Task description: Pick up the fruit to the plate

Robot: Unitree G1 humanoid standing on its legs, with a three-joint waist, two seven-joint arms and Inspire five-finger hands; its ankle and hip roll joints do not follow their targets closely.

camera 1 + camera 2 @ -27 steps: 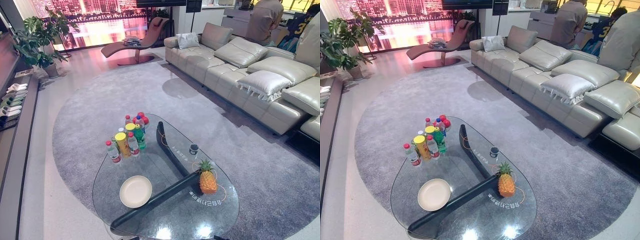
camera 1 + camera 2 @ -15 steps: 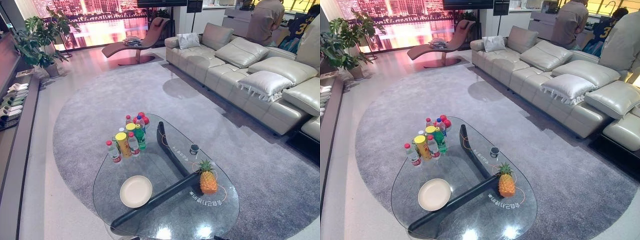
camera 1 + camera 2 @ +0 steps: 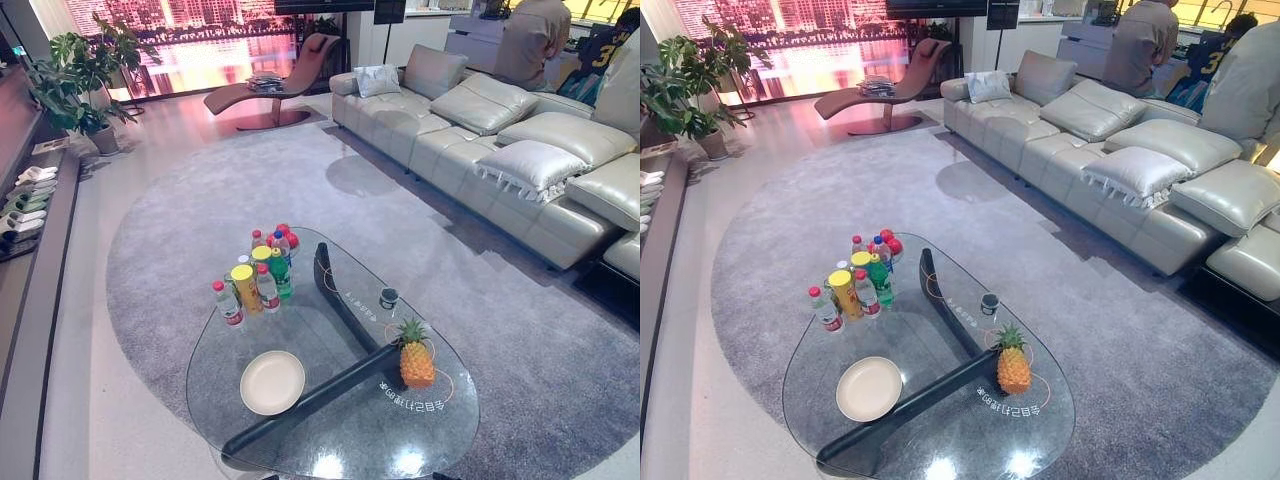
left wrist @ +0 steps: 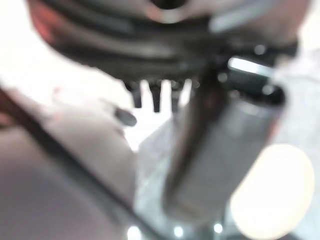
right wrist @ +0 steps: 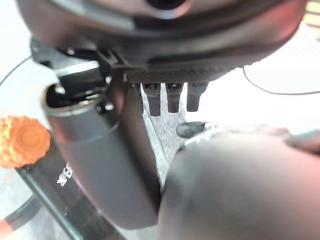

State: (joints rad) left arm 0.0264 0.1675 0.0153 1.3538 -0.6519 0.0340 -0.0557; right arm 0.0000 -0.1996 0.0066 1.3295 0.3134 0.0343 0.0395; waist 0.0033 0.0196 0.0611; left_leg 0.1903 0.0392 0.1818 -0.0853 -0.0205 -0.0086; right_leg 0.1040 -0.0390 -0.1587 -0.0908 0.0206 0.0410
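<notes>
A pineapple (image 3: 415,360) stands upright on the near right part of the glass coffee table (image 3: 340,435), beside the table's dark base. A round cream plate (image 3: 272,382) lies empty on the near left part, well apart from the fruit. In the right wrist view my right hand (image 5: 165,35) hangs with straight fingers (image 5: 167,97) and holds nothing, and the pineapple (image 5: 22,140) shows off to one side below it. My left hand (image 4: 165,35) also hangs with straight fingers, empty, and the plate (image 4: 272,192) shows as a pale blur beneath it.
Several bottles and cans (image 3: 255,270) cluster at the table's far left. A small dark cup (image 3: 388,297) stands behind the pineapple. A grey rug (image 3: 200,200) surrounds the table. A beige sofa (image 3: 500,130) runs along the right, with people (image 3: 530,40) behind it.
</notes>
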